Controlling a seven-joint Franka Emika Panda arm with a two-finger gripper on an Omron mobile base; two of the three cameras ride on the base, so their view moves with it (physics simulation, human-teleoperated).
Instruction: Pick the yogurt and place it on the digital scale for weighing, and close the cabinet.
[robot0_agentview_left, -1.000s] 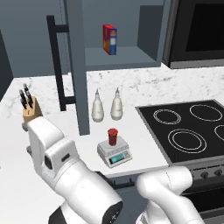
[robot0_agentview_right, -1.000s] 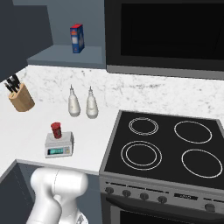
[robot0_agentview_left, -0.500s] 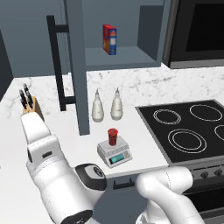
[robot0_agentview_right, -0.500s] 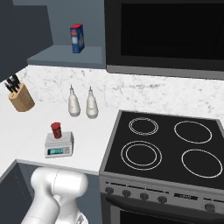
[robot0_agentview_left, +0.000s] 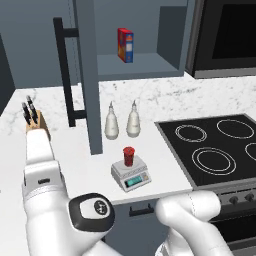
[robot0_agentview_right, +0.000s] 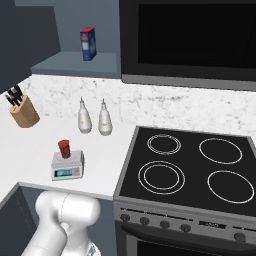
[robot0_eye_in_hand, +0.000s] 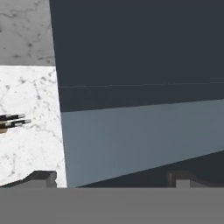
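Yogurt (robot0_agentview_left: 128, 155), a small red cylinder, tops the flat square digital scale (robot0_agentview_left: 131, 175).

Open cabinet (robot0_agentview_left: 86, 75) door juts over the counter (robot0_agentview_left: 70, 150), knife block (robot0_agentview_left: 35, 122) beside.

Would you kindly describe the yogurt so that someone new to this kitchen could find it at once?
Start at the black stovetop and move left along the white marble counter to the small grey-white digital scale near the front edge. The yogurt stands upright on it: a short red cup, unlike the two taller white bottles behind.
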